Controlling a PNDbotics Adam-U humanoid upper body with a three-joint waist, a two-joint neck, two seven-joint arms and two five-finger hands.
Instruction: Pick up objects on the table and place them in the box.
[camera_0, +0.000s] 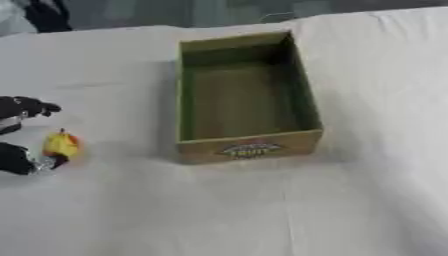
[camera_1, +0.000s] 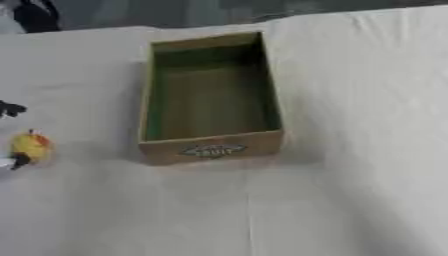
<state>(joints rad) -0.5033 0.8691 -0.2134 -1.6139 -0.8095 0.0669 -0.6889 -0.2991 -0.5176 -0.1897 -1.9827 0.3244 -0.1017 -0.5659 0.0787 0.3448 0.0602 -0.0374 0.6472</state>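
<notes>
A small yellow fruit-like object with a red patch (camera_0: 61, 144) lies on the white cloth at the far left. My left hand (camera_0: 16, 159) comes in from the left edge. One black fingertip (camera_0: 58, 160) touches the object's lower side, while the upper fingers (camera_0: 33, 107) stay spread well above it, so the hand is open. The cardboard box (camera_0: 248, 148) stands in the middle, right of the object. Its green inside shows nothing in it, and a printed label faces me. My right hand shows in neither view.
The white cloth (camera_0: 262, 210) covers the whole table, with wide bare stretches in front of the box and to its right. The table's far edge runs along the top, just behind the box.
</notes>
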